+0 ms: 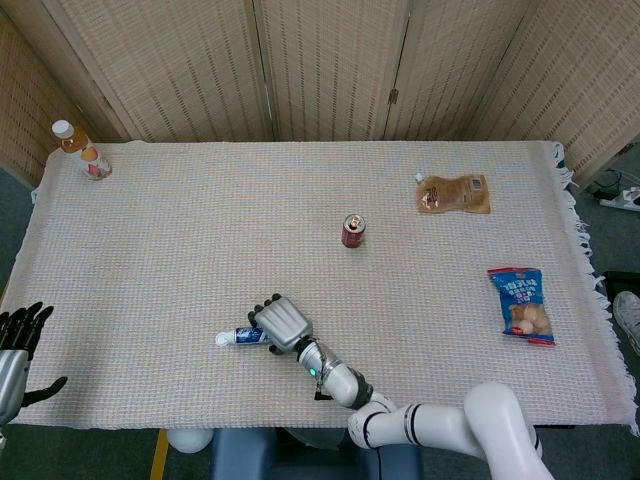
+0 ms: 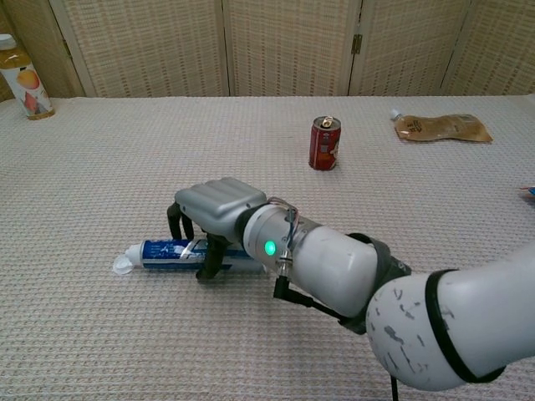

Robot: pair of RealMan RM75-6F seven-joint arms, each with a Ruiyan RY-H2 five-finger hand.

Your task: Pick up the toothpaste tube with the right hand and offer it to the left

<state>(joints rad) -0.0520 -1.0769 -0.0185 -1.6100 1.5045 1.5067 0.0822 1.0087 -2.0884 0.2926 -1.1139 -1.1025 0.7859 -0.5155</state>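
The blue and white toothpaste tube [image 1: 240, 337] [image 2: 163, 252] lies flat on the cloth near the table's front edge, its white cap pointing left. My right hand [image 1: 280, 323] [image 2: 219, 205] sits on top of its right half, fingers curled down behind the tube and the thumb against its near side, gripping it while it rests on the table. The right end of the tube is partly hidden. My left hand [image 1: 18, 345] hangs off the table's front left corner with its fingers spread and nothing in it; the chest view does not show it.
A red soda can [image 1: 353, 231] [image 2: 324, 144] stands mid-table. A juice bottle [image 1: 82, 150] [image 2: 21, 79] is at the far left corner. A brown pouch [image 1: 455, 194] [image 2: 441, 127] lies far right, and a blue snack bag [image 1: 522, 304] lies at the right edge.
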